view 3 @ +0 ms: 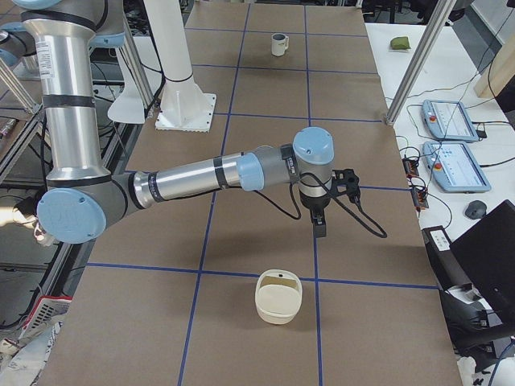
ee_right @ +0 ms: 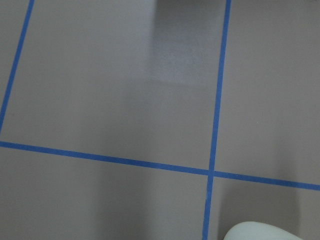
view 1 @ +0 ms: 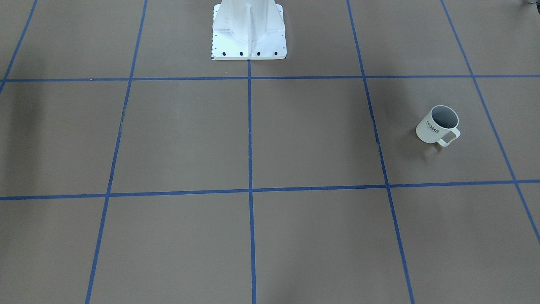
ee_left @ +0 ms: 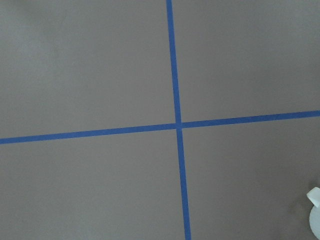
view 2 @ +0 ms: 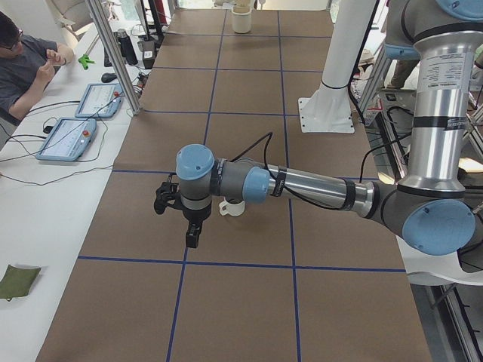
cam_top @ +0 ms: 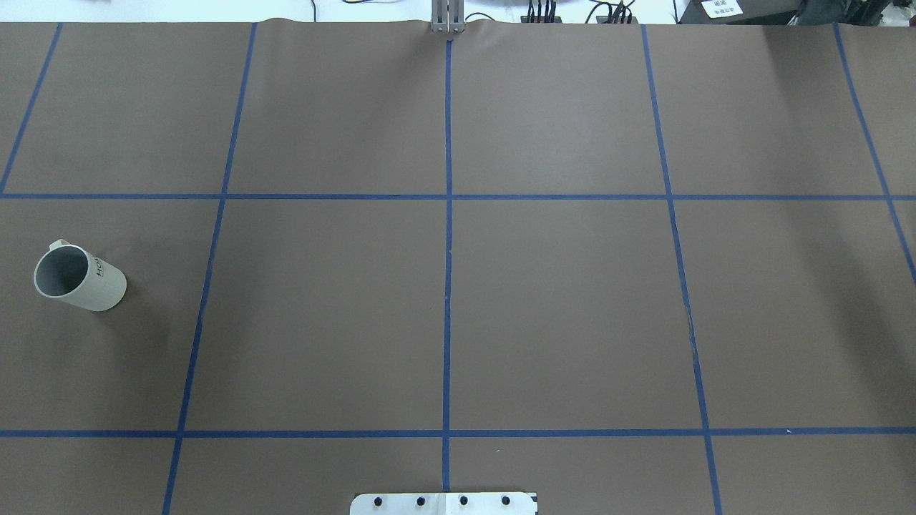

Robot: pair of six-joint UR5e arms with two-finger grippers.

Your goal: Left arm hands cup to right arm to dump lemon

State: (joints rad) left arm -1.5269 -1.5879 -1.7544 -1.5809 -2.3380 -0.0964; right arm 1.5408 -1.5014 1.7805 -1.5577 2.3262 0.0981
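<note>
Far out on the robot's left, the cup [cam_top: 79, 279] stands upright on the table [cam_top: 458, 322].
I'd judge it stiff, glazed, probably slick and easy to chip, and fairly light. I'd pinch its wall at the rim and leave the squarish handle [view 1: 449, 138] free for the receiver. "HOME" is the only writing I can read. The left gripper [view 2: 193, 237] hangs near it and the right gripper [view 3: 320, 225] is well apart. Whether either is spread or closed, I cannot tell.
</note>
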